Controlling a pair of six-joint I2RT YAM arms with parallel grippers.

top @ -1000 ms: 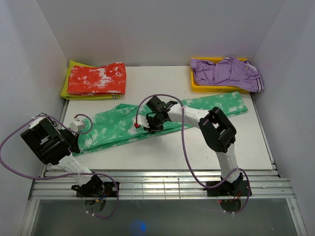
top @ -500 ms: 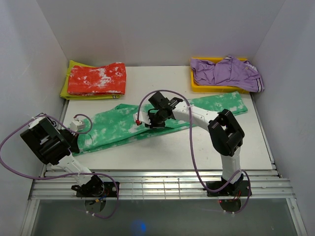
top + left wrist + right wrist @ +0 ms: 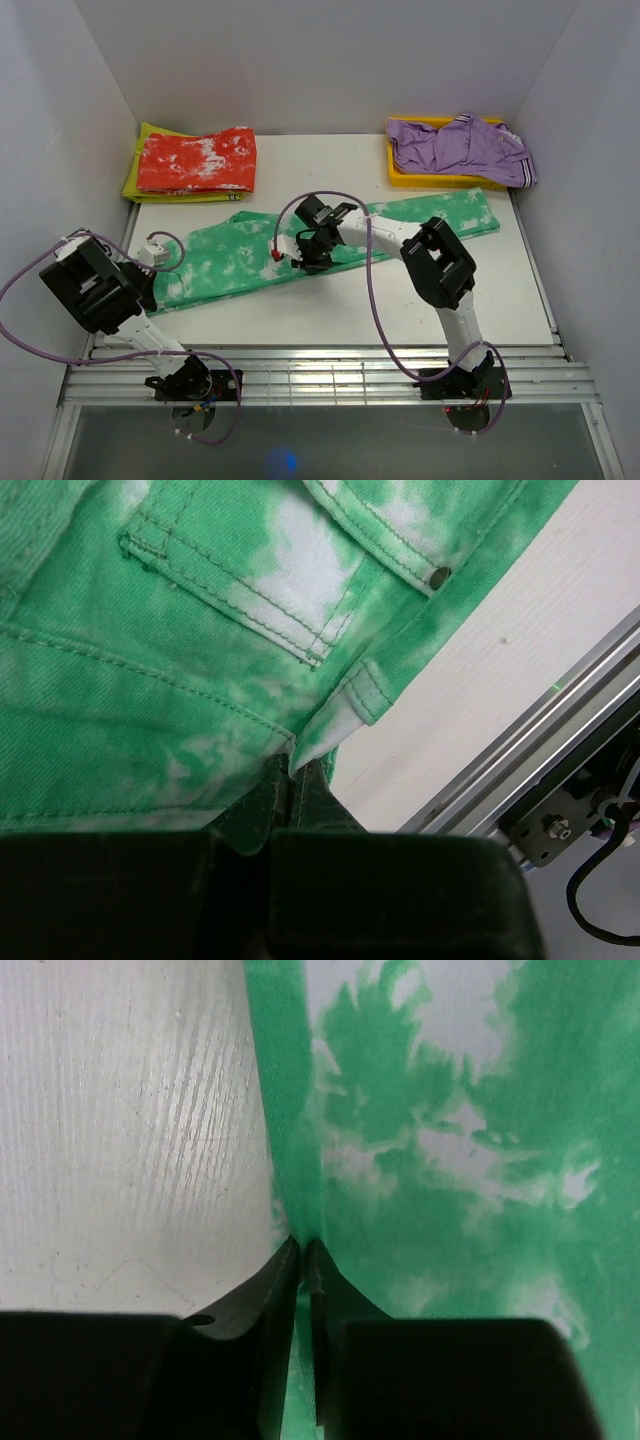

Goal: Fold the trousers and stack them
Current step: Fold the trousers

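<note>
Edge of trousers (image 3: 235,262) — in right gripper (image 3: 303,1246)

Bright, even light, faint shadows; wrist-view foregrounds dark, perhaps unfocused.

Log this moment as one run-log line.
left gripper: shut on trousers waist corner | right gripper: shut on trousers near edge | trousers: laid out full length on table

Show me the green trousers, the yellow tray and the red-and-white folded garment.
green trousers (image 3: 225,262): top view, on the broad left part of the cloth.
yellow tray (image 3: 430,182): top view, on its near wall.
red-and-white folded garment (image 3: 197,160): top view, on the middle of its upper face.
</note>
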